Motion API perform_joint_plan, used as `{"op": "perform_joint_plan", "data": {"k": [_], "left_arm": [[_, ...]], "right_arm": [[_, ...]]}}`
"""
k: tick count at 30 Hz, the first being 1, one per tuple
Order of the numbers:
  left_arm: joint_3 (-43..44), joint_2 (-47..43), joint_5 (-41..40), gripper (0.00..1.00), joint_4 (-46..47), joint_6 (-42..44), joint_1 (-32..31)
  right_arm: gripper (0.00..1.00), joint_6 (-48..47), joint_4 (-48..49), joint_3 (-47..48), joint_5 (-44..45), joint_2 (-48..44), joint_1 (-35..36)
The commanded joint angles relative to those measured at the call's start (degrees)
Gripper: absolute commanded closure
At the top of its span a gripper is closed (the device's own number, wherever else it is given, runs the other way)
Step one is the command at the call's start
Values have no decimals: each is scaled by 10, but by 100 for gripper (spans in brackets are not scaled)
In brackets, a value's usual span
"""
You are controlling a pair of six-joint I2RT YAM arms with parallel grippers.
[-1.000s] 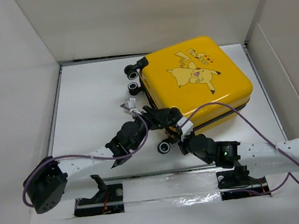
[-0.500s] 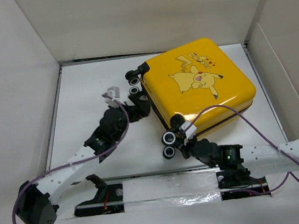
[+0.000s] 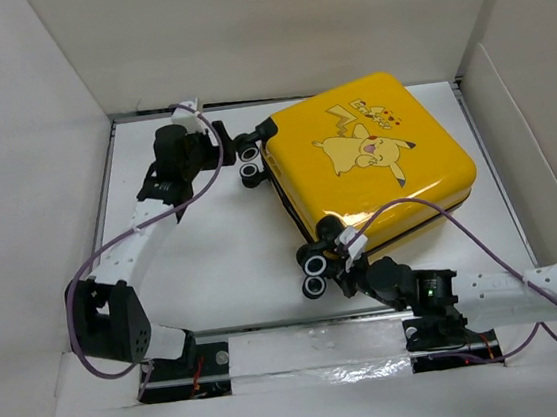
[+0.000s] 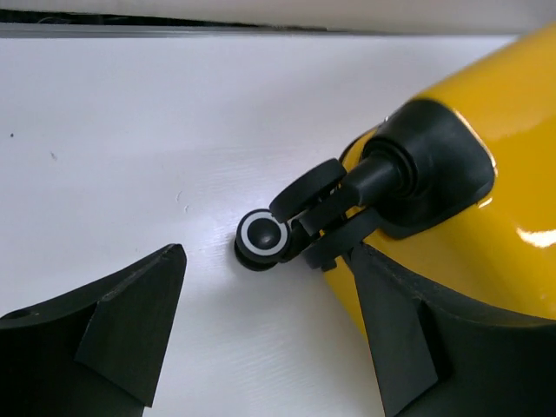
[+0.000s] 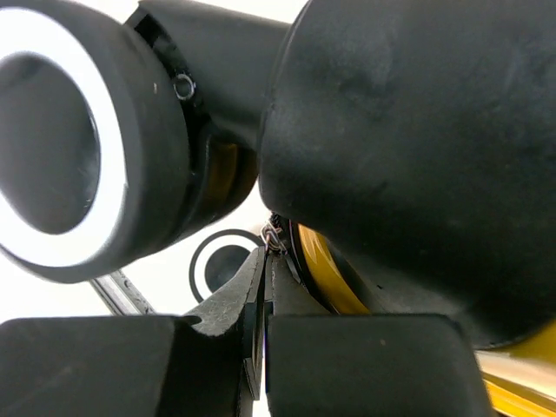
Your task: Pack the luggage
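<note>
1. Closest to the arm bases, the right gripper point(image 3: 341, 262) is low at the near left corner of the luggage point(image 3: 375, 167).
2. In the right wrist view its two black fingers point(image 5: 347, 365) are pressed tight together, with only a thin crack between them. The tips sit at the seam of the yellow shell. I cannot tell if they are pinching anything there.
3. Two black-and-white near wheels point(image 3: 315, 271) stick out at that corner, just beside the right gripper. One of them looks very big in the right wrist view.
4. The luggage is shut and lies flat on the white table point(image 3: 195, 268). The cartoon picture faces up. It is on the right half of the table, toward the back, and it is turned a bit.
5. Farther back, two more wheels point(image 3: 249, 163) stick out at the far left corner of the luggage.
6. The left gripper point(image 3: 219, 147) is at the back left, just beside those far wheels. Its fingers point(image 4: 130, 330) are spread wide and hold nothing. Both far wheels show between the two fingertips in the left wrist view, and the right fingertip is very close to the yellow shell.
</note>
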Motion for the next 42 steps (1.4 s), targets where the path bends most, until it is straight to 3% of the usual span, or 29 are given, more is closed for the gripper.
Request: {"op": "perform_joint_plan", "data": {"k": [1, 10, 21, 31, 36, 42], "left_arm": [[66, 14, 79, 24, -58, 185, -1], [158, 100, 131, 10, -145, 290, -14], [235, 189, 152, 7, -170, 328, -28], [303, 248, 183, 11, -187, 339, -28], [286, 261, 195, 15, -189, 337, -28], [306, 300, 204, 31, -203, 331, -28]], "right_arm": [[100, -4, 154, 8, -94, -28, 9], [100, -17, 156, 2, -129, -42, -8], [100, -21, 146, 8, -166, -39, -38], [100, -20, 139, 12, -177, -39, -49], [100, -17, 137, 9, -176, -41, -54], [100, -15, 137, 8, -181, -44, -59]]}}
